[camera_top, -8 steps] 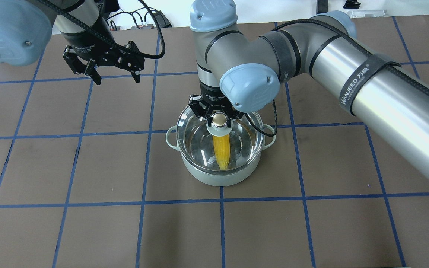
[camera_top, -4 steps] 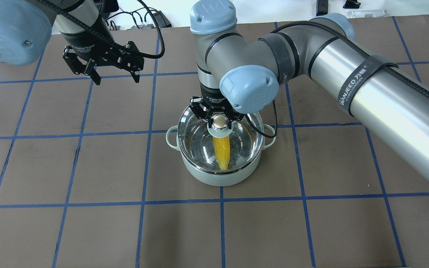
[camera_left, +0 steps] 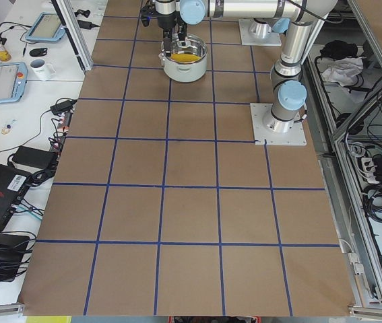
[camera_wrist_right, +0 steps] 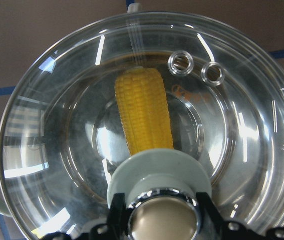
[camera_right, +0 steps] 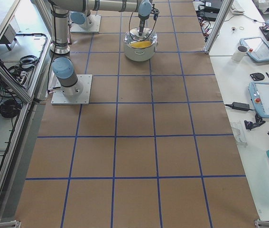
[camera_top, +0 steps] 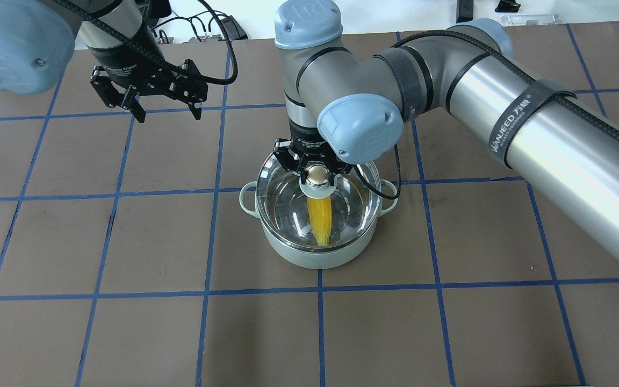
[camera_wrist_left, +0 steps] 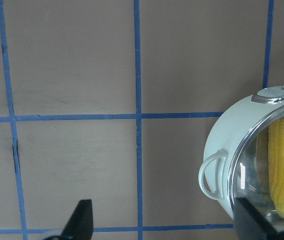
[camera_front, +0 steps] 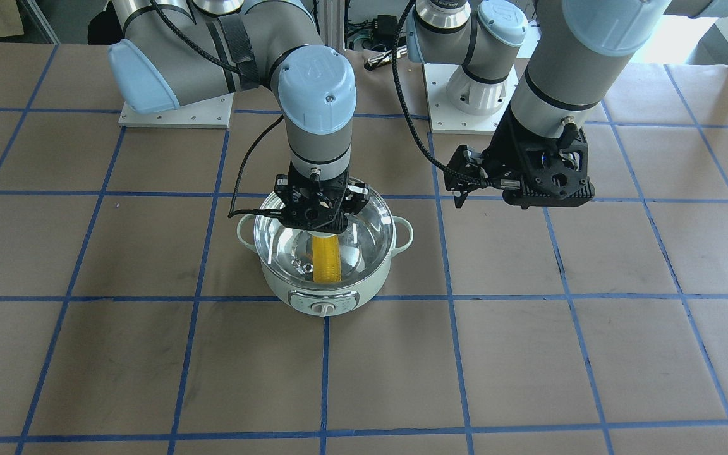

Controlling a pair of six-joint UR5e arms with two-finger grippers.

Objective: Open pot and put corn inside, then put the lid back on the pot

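**Right claw on the lid knob, corn in the pot below**

My right claw is clamped on the gold knob of the lid, one finger on each side of it. Since a second ago almost nothing has moved: the lid has shifted only a trace and the grip is the same. My left claw has stayed in place, its fingers spread wide and empty.

Straight under the right claw is the pot, with the lid over its mouth. I cannot tell whether the rim is seated all round. The corn lies inside, seen through the glass below the claw.

The table is brown with a grid of blue tape. White benches alongside it carry tablets, cables and a mug.

My right wrist points straight down, and the forearm comes in from the right. My left claw hangs above the table off to the right claw's left, well apart from the pot.
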